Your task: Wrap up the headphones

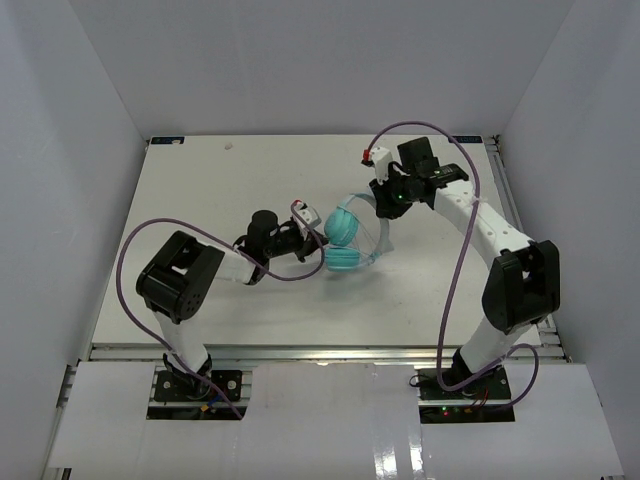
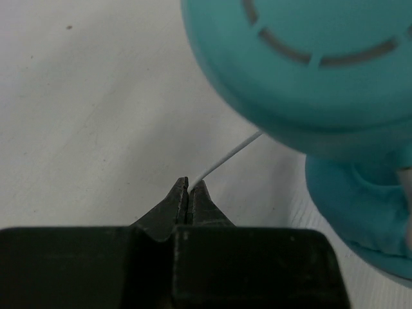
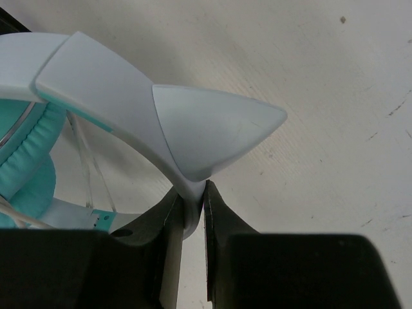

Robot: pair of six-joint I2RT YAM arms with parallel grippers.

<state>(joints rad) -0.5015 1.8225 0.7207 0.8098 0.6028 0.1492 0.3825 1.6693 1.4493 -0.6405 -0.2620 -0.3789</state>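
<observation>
Left gripper [image 2: 188, 185], pressed shut on the thin white cord [image 2: 228, 153] just beside a teal earcup [image 2: 309, 64], apparently to draw it taut for winding, with right gripper [image 3: 193, 192] pinching the pale headband [image 3: 109, 90] to steady the headphones [image 1: 345, 240], held over the table [image 1: 200, 190] between the two grippers

Both arms, the left arm [image 1: 185, 275] and the right arm [image 1: 520, 285], are built of white links between bulky black joint housings. A thin purple cable [image 1: 458, 265] loops loosely along each. A small white-and-red connector [image 1: 375, 155] sits near each wrist. The fingers [image 2: 172, 207] are matte black wedges tapering to narrow tips. The dark bases [image 1: 460, 392] carry tiny lights, red and green.
</observation>
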